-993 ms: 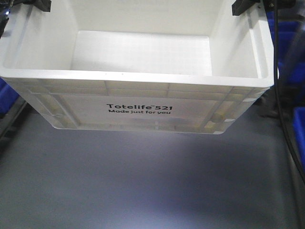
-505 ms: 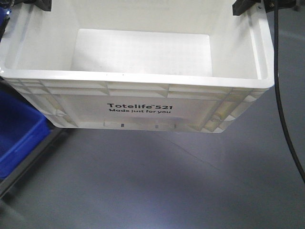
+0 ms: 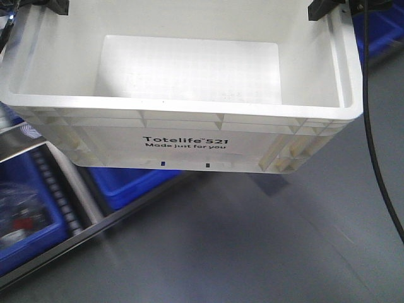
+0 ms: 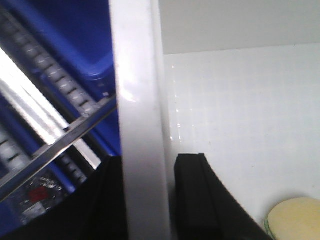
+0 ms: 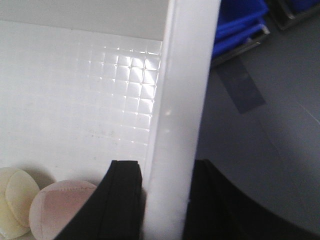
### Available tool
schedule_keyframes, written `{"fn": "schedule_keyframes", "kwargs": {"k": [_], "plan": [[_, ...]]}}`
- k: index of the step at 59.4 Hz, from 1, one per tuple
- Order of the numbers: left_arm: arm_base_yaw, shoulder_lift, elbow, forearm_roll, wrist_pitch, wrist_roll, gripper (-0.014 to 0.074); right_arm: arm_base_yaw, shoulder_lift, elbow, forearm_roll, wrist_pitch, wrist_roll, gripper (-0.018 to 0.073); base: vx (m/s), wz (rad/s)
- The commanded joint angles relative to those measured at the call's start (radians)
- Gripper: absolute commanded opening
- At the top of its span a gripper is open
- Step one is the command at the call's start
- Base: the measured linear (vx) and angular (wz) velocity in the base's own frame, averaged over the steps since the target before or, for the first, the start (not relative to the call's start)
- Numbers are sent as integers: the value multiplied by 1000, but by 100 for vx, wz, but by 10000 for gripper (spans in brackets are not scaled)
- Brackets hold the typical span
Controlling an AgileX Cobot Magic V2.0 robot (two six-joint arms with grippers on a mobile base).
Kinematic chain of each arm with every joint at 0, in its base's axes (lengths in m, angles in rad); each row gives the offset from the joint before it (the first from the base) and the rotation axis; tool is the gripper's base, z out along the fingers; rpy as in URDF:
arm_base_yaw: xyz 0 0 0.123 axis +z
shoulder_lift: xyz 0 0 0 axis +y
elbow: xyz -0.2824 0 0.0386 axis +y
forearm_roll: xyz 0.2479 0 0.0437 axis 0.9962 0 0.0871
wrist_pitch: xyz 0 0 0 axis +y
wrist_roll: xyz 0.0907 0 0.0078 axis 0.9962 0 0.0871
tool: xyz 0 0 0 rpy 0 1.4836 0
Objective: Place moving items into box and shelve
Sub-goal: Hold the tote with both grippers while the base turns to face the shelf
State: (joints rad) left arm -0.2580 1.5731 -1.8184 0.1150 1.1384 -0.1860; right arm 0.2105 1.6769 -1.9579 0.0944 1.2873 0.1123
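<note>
Carry-to-shelf stage, all positions given relative to the box. The box (image 3: 183,107), a white crate printed "Totelife 521", hangs clear of the grey floor (image 3: 265,252), its printed wall nearest the front camera. The left gripper (image 4: 148,170) and right gripper (image 5: 165,170) each straddle one side wall, one finger inside and one outside, jaws clamped on the rim. Inside, on the box floor close to the printed wall, the cream-yellow item (image 5: 15,200) and the pinkish item (image 5: 62,210) lie touching, so loading appears complete. Below and to the left of the box runs the shelf rack (image 3: 69,189) with its roller track, carrying blue bins (image 3: 132,183). The next move probably calls for aligning the box with a free stretch of rollers and lowering it level. The bins may obstruct this. A black cable (image 3: 372,158) hangs just beside the right wall.
</note>
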Motion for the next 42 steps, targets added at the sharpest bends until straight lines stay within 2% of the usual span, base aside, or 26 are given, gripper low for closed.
{"fn": "schedule_keyframes", "kwargs": {"k": [1,25,42], "plan": [[8,-63,-36,92,-92,2,2,-11,-65,-40,-43,-5,-17,-5,19,110],[8,-63,-36,92,-92,2,2,-11,-65,-40,-43,-5,-17,-5,12,105],[8,-64,-36,92,-91,2,2,-11,-65,-40,-43,-5,-17,-5,5,50]]}}
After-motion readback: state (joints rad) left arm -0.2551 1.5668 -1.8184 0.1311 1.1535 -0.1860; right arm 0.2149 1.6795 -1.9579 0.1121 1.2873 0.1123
